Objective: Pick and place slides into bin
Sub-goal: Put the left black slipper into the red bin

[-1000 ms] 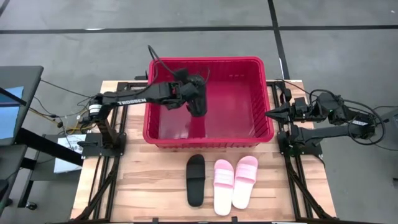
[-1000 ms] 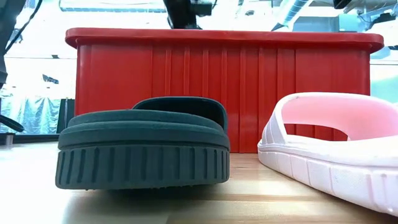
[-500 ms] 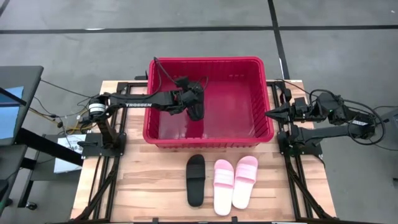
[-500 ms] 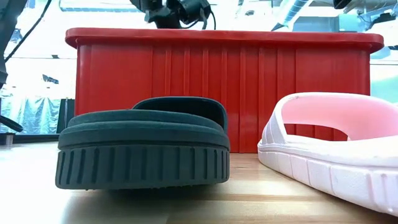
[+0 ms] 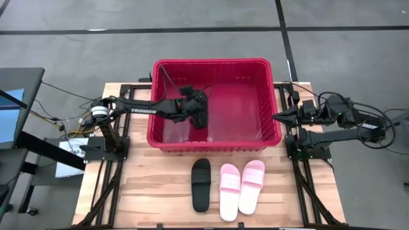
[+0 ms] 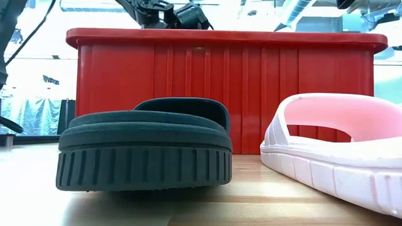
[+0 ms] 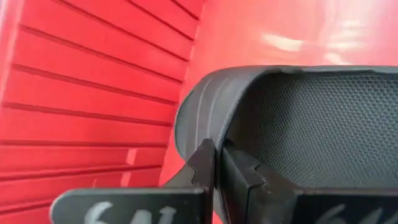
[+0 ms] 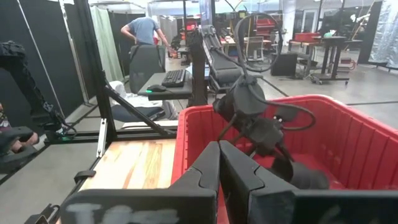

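Left claw [image 5: 199, 116] (inside bin [image 5: 268, 137]) grips black slide [image 7: 292, 124].

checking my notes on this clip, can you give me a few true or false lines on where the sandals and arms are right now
1. The left hand grips a black sandal inside the red bin. True.
2. Both pink sandals already lie in the bin. False: they lie side by side on the table, in front of the bin.
3. A second black sandal lies on the table beside the pink pair. True.
4. The right hand is reaching down for a pink sandal. False: it waits shut at the bin's right side, outside it.
5. The bin lies tipped on its side. False: it stands upright.
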